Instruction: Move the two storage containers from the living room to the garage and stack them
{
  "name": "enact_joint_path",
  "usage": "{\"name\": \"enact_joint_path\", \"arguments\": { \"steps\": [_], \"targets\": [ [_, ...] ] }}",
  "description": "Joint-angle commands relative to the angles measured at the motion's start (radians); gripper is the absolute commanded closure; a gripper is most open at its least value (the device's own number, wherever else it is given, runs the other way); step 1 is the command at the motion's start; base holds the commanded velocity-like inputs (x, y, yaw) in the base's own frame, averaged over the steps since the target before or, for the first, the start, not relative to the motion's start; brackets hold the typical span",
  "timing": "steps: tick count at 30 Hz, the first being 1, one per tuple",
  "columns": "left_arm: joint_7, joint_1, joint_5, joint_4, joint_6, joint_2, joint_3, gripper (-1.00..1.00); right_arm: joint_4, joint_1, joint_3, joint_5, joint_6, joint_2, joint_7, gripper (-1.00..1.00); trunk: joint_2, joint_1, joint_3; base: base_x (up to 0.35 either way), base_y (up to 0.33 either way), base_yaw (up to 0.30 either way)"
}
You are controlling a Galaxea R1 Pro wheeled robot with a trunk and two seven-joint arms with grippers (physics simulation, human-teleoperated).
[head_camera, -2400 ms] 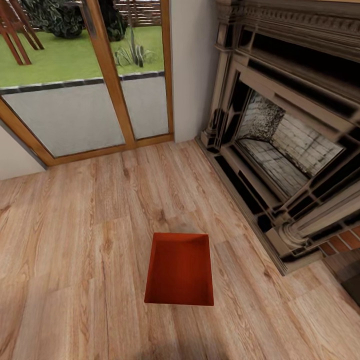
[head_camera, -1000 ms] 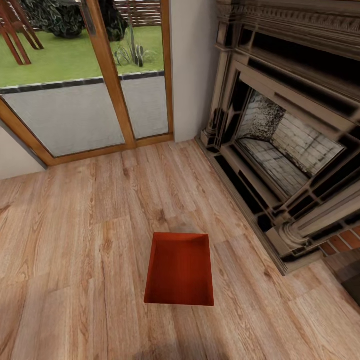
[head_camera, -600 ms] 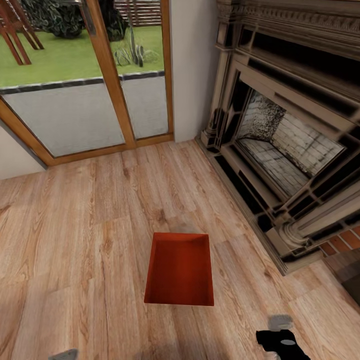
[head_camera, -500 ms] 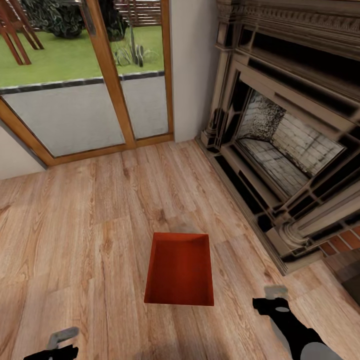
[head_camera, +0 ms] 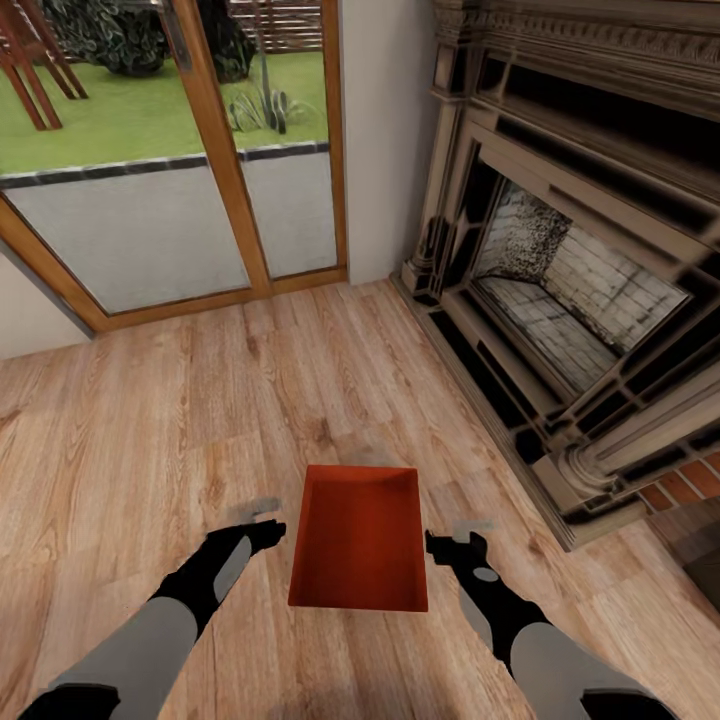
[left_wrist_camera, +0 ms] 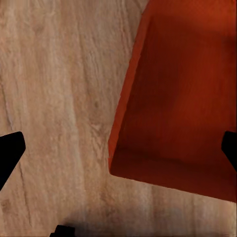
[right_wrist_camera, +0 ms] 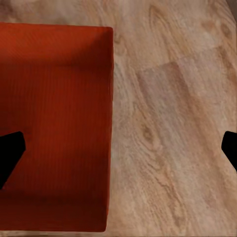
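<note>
Both arms reach forward over the light wood plank floor (head_camera: 150, 420). Left claw (head_camera: 262, 532) sits just beside the left wall of the storage container (head_camera: 360, 540); right claw (head_camera: 447, 548) just beside its right wall. Neither touches the bin as far as the head view shows.

Wrist views: each claw's two dark fingertips sit at opposite edges of the frame, so both claws are spread wide with nothing held. Left fingertip (left_wrist_camera: 9, 155) over bare planks; right fingertip (right_wrist_camera: 10, 150) over the bin.

Container: orange-red, open top, standing flat on the planks, alone, in the living room.

Beyond, right: dark carved fireplace (head_camera: 570, 300). Far left: wood-framed glass doors (head_camera: 215, 160) onto a lawn (head_camera: 110, 115).
</note>
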Motion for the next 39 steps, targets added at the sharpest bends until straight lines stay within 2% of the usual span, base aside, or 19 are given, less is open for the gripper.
{"name": "enact_joint_path", "arguments": {
  "steps": [1,3,4,5,8,9,12,14,17,20,27,39],
  "targets": [
    [0.01,-0.004,-0.049,0.0,0.002,-0.032,-0.006,-1.0,0.005,-0.001,-0.002,0.006,-0.007,0.008,-0.004,-1.0,0.0,0.0,-0.001,0.0,0.0,0.0],
    [0.018,-0.008,-0.182,0.004,-0.005,-0.088,-0.007,-1.0,0.01,-0.001,-0.002,0.006,-0.012,0.017,-0.003,-1.0,0.0,0.0,-0.001,0.0,0.0,0.0],
    [0.02,-0.009,-0.213,0.005,-0.01,-0.099,-0.007,-1.0,0.013,-0.001,-0.003,0.006,-0.013,0.018,-0.003,-1.0,0.0,0.0,-0.001,0.0,0.0,0.0],
    [0.024,-0.01,-0.264,0.007,-0.021,-0.113,-0.007,-1.0,0.024,-0.001,-0.003,0.005,-0.014,0.02,-0.001,-1.0,0.0,0.0,-0.001,0.0,0.0,0.0],
    [0.027,-0.011,-0.332,0.033,-0.052,-0.13,-0.005,-1.0,0.085,-0.001,-0.004,0.007,-0.019,0.022,0.003,-1.0,0.0,0.0,-0.001,0.0,0.0,0.0],
    [0.028,-0.011,-0.341,0.044,-0.058,-0.132,-0.006,-1.0,0.103,-0.001,-0.004,0.007,-0.024,0.022,0.004,-1.0,0.0,0.0,-0.001,0.0,0.0,0.0],
    [0.028,-0.011,-0.352,0.058,-0.071,-0.133,-0.005,-1.0,0.134,-0.001,-0.004,0.007,-0.048,0.022,0.007,-1.0,0.0,0.0,-0.001,0.0,0.0,0.0],
    [0.028,-0.011,-0.355,0.065,-0.108,-0.133,-0.005,-1.0,0.154,-0.001,-0.004,0.008,-0.061,0.023,0.006,-1.0,0.0,0.0,-0.001,0.0,0.0,0.0],
    [0.024,-0.011,-0.356,0.09,-0.202,-0.133,-0.005,-1.0,0.173,-0.001,-0.004,0.007,-0.073,0.021,0.006,-1.0,0.0,0.0,-0.001,0.0,0.0,0.0],
    [0.025,-0.011,-0.359,0.112,-0.232,-0.133,-0.005,-1.0,0.178,-0.001,-0.003,0.007,-0.075,0.019,0.006,-1.0,0.0,0.0,-0.001,0.0,0.0,0.0],
    [0.028,-0.011,-0.352,0.125,-0.258,-0.134,0.001,-1.0,0.182,-0.001,-0.003,0.005,-0.075,0.024,0.004,-1.0,0.0,0.0,-0.001,0.0,0.0,0.0],
    [0.03,-0.011,-0.345,0.127,-0.259,-0.131,0.0,-1.0,0.182,-0.001,-0.004,0.006,-0.078,0.024,-0.001,-1.0,0.0,0.0,-0.001,0.0,0.0,0.0]
  ]
}}
